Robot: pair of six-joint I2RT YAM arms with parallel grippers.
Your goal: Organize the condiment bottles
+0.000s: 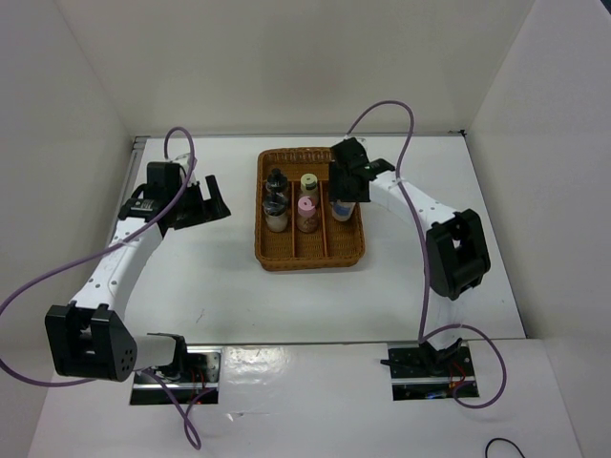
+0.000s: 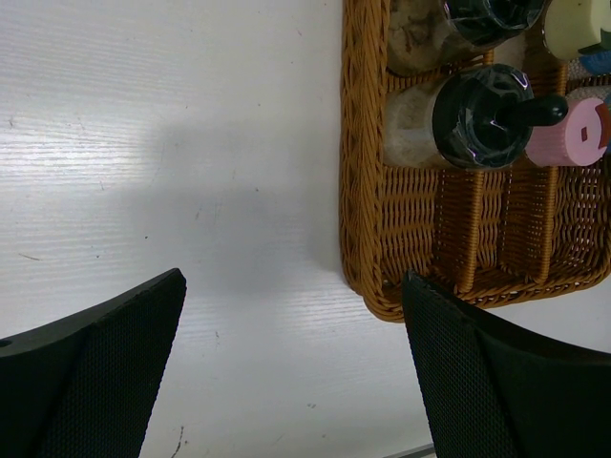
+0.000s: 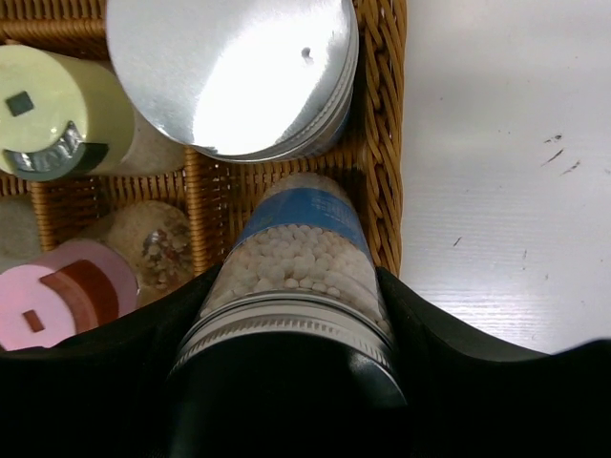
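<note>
Condiment bottles all in the tray, I reckon; right end effector pinches the blue-banded bottle, left end effector gapes empty; release remains.

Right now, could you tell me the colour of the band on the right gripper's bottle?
Blue band on the bottle; best seen from the right wrist.

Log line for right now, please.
right hand: shut on blue-band shaker, in right compartment of tray | left hand: open, empty, beside tray
</note>
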